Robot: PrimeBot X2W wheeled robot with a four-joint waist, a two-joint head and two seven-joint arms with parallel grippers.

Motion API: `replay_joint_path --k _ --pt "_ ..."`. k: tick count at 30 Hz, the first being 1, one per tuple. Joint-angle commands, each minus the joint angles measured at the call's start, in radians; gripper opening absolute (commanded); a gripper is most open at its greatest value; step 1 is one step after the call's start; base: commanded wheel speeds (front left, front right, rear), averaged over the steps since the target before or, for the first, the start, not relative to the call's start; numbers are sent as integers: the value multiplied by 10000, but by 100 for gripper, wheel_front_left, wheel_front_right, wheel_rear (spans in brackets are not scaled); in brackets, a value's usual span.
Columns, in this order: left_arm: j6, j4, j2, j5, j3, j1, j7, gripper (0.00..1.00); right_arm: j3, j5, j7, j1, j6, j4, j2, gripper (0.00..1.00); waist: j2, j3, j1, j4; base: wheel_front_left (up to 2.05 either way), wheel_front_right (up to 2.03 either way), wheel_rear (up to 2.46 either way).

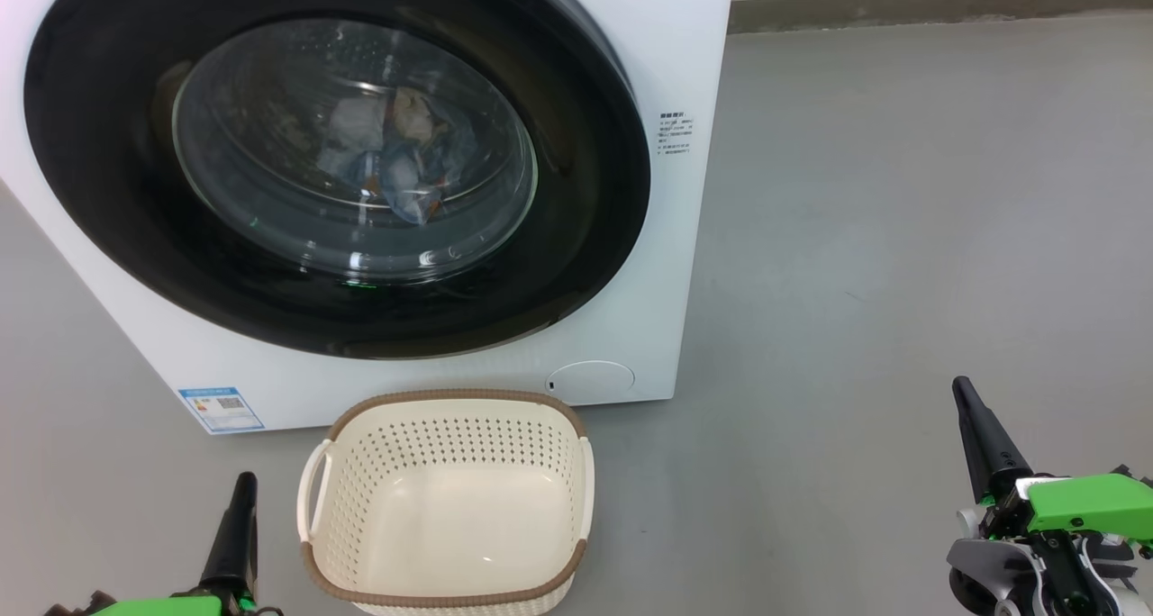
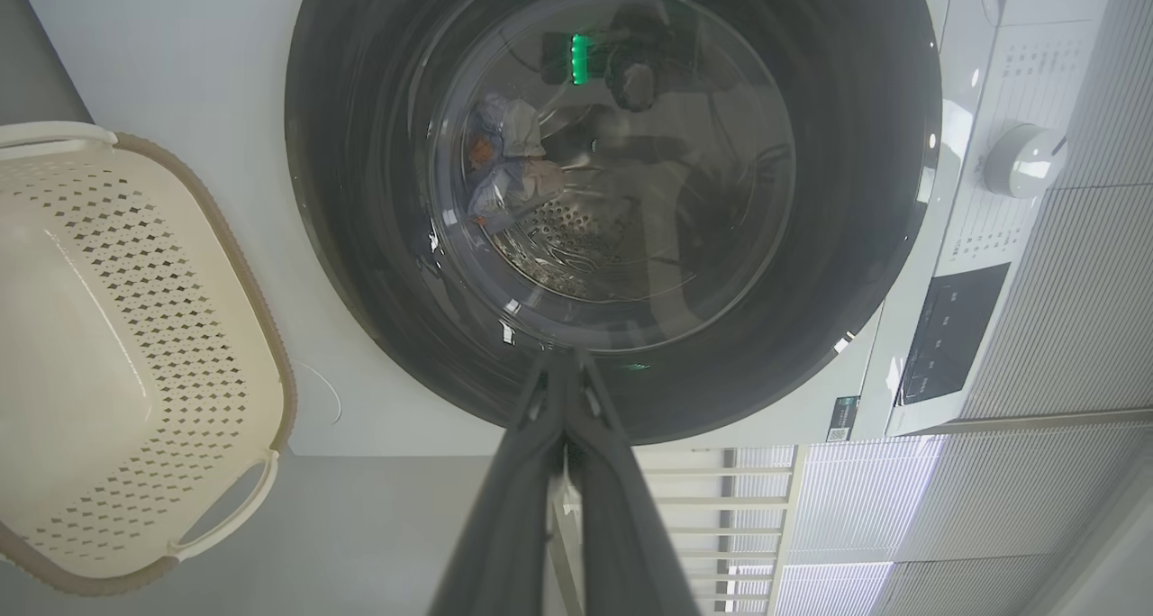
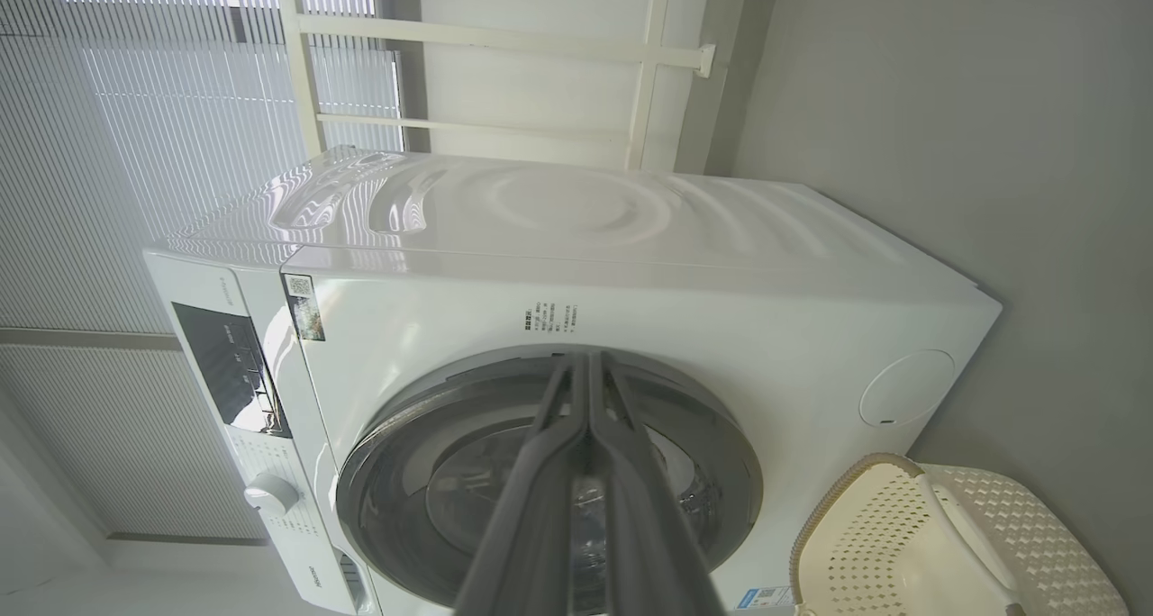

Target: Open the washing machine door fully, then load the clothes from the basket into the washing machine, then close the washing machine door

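The washing machine door (image 1: 338,161) is shut, flat on the front of the washing machine (image 1: 671,76). It's big, round & black w/ a clear glass bowl in the middle. Thru the glass you can see the clothes (image 1: 396,170) lying in the drum. They are light blue w/ bits of white & orange-brown.

The basket (image 1: 450,398) sits on the grey floor (image 1: 901,193) just in front of the machine, below the door. Its bare cream bottom shows. A small blue label (image 1: 221,409) is low on the machine's front, L of the basket. A round white cap (image 1: 590,378) is low on the R.

The left gripper (image 1: 243,485) is down on the L, just beside the basket, not touching it. Its two dark fingers are pressed together & hold nothing. The right gripper (image 1: 964,391) is on the R, over the floor, well apart from basket & machine. Its fingers are pressed together too, w/ nothing btw them.
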Motion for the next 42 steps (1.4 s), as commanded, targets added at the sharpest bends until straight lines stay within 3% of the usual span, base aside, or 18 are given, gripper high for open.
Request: replay_joint_path --k 1,42 --pt "-66 -180 74 -299 370 -476 95 0 61 262 108 -60 5 -343 14 0 0 -2 0 5 0 0 0" --pt "-79 -180 55 -502 407 -483 159 0 -34 428 194 -38 4 -360 71 0 0 -5 0 12 0 0 0"
